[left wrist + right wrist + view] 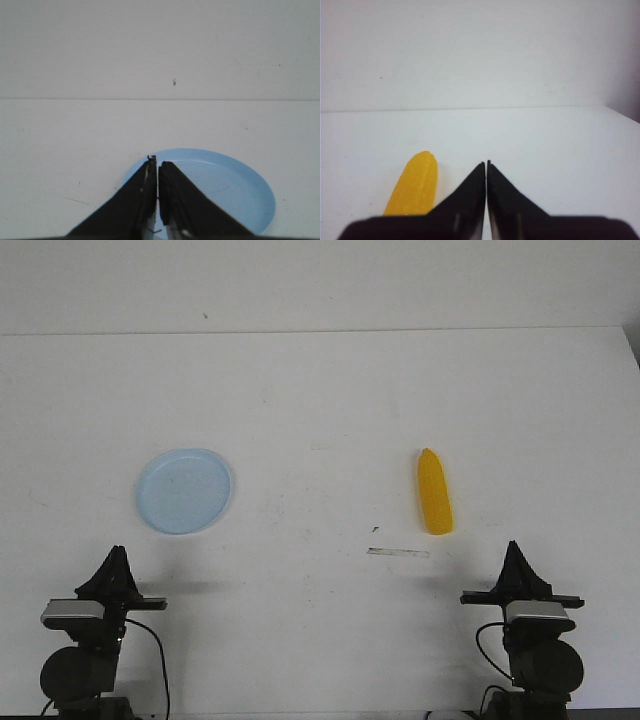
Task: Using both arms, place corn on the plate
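The yellow corn (434, 492) lies on the white table right of centre, its tapered end pointing away from me; the right wrist view shows the corn (414, 184) just beside the fingers. The pale blue plate (185, 490) rests flat at the left with nothing on it, and the plate (235, 185) shows partly behind the left fingers. My left gripper (118, 551) sits shut near the front edge, short of the plate. My right gripper (514, 545) is shut too, near the front edge, to the right of the corn and closer to me. Neither holds anything.
A thin grey strip (397, 552) and a small dark mark (374, 530) lie on the table in front of the corn. The table's far edge (320, 332) meets a white wall, and its right edge (632, 350) shows at the far right.
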